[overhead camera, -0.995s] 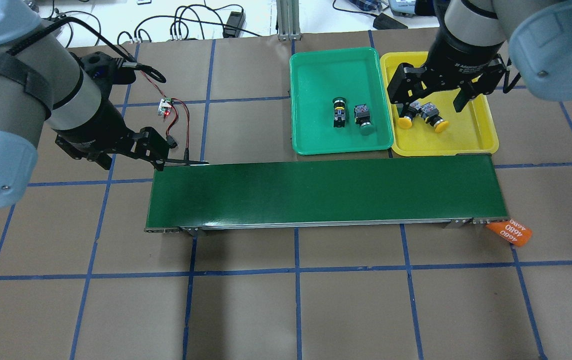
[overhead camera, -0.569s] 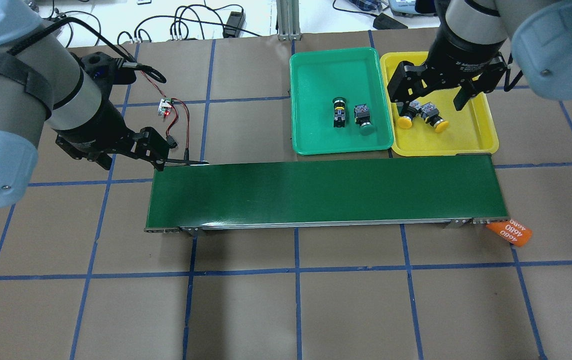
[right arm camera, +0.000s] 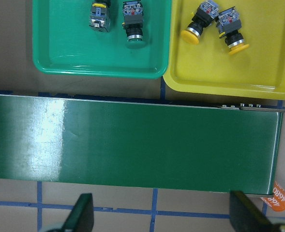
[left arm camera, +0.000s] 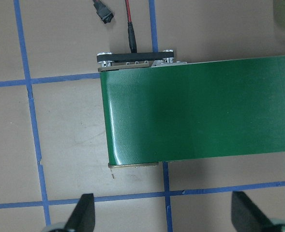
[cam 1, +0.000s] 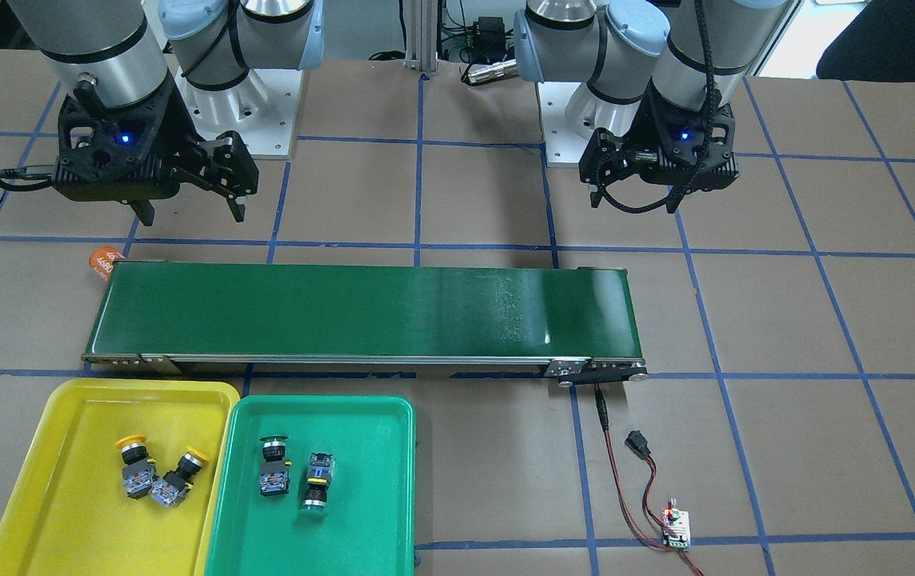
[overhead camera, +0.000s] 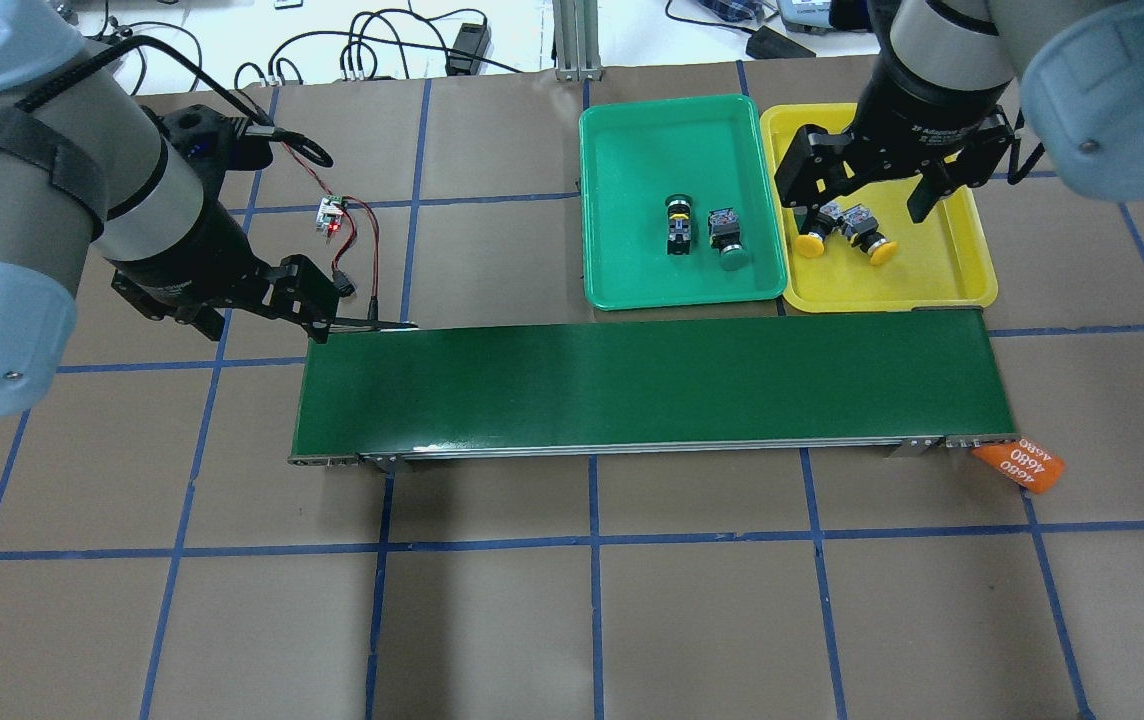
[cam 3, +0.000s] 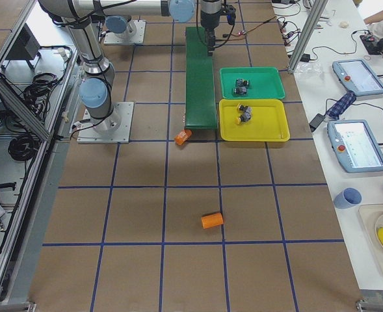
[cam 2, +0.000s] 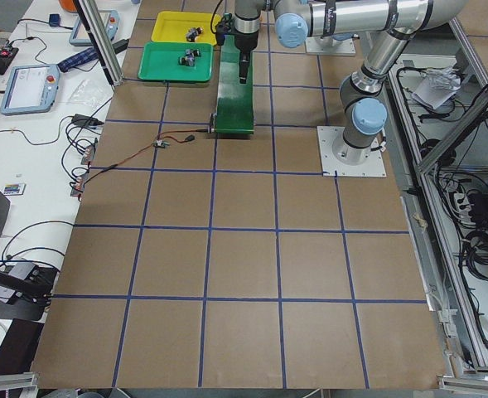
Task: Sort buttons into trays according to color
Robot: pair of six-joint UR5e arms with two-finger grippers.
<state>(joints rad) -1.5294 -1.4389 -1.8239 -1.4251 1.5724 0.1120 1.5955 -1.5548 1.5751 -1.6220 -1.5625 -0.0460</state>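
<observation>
— Where are the buttons now, and how do they look?

— All four lie on their sides inside the trays. The two yellow buttons (right arm camera: 198, 25) are in the yellow tray (right arm camera: 258, 72). Their black bodies touch, and both caps are turned toward the belt (right arm camera: 132, 145). The two green buttons (right arm camera: 132, 21) are in the green tray (right arm camera: 60, 58), side by side with a small gap, and their caps point in opposite directions. The trays stand just beside each other along one long edge of the belt.

— And the arms?

— The right gripper (right arm camera: 161, 215) hangs over the belt end near the trays and points straight down. Its fingers (right arm camera: 82, 212) are spread wide and hold nothing. The left gripper (left arm camera: 164, 215) hangs over the other belt end, where the cable (left arm camera: 131, 38) goes in. It also points down, with fingers far apart and nothing between them.

— Anything else close by?

— An orange cylinder (overhead camera: 1020, 465) lies on the table at the belt's corner.
</observation>
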